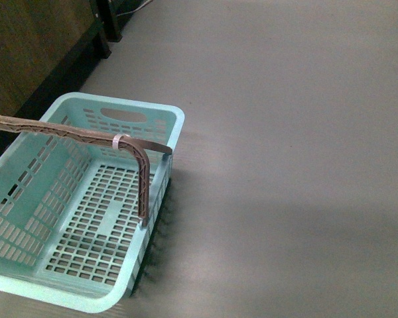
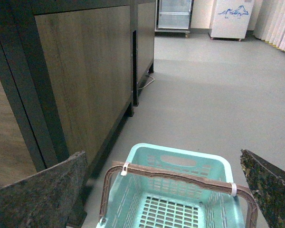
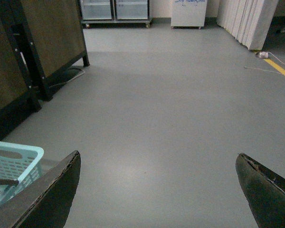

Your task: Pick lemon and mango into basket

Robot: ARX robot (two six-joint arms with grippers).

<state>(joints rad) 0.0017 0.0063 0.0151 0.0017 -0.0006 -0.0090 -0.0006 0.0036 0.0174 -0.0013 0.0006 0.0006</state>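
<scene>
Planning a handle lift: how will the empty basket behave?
The basket probably feels light: thin slotted plastic, nothing inside. Its handle looks hinged, so it may swing and tilt. Pushed, it likely slides on the smooth floor.

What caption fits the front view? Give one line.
Empty turquoise basket, brown handle raised, on a grey floor beside a dark wooden cabinet.

Below the left tool (image 2: 162, 153), the basket (image 2: 147, 159) is light turquoise with slotted grid walls; its ribbed handle (image 2: 180, 176) is brown with white clips (image 2: 125, 167). The floor (image 2: 204, 95) is plain grey, the cabinet (image 2: 85, 71) wood-grained brown, black-framed.
</scene>
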